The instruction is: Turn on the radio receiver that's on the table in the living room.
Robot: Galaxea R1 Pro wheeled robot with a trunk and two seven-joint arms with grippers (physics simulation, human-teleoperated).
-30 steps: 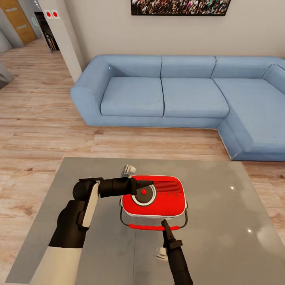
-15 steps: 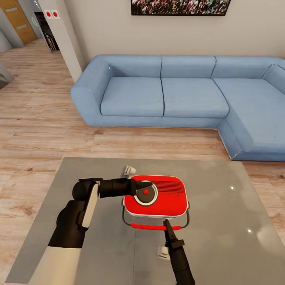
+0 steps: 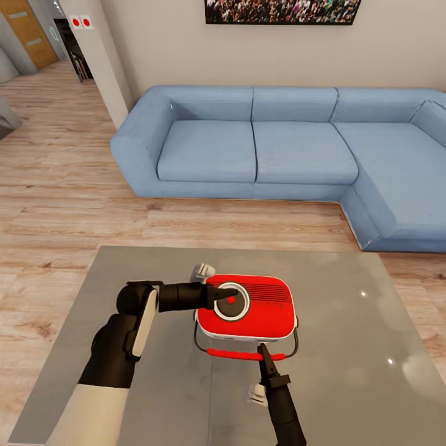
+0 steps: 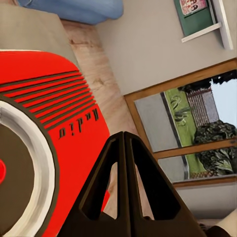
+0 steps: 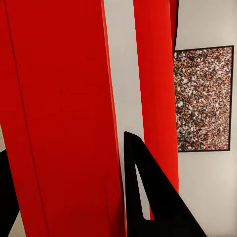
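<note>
Left gripper [image 3: 227, 292], fingers pressed together, is hovering over the radio receiver [image 3: 248, 308] dial — right gripper [image 3: 261, 350], spread wide, bracing the handle; pressing squarely downward advised.

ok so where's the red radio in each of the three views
Head view: the radio receiver lies on the table, lower centre of the picture, with the left gripper over its round dial.
Left wrist view: its red face and dial take up the picture's left side.
Right wrist view: its red body spans the left and centre.
Shared landmark: the framed crowd photo on the wall, also in the right wrist view.
</note>
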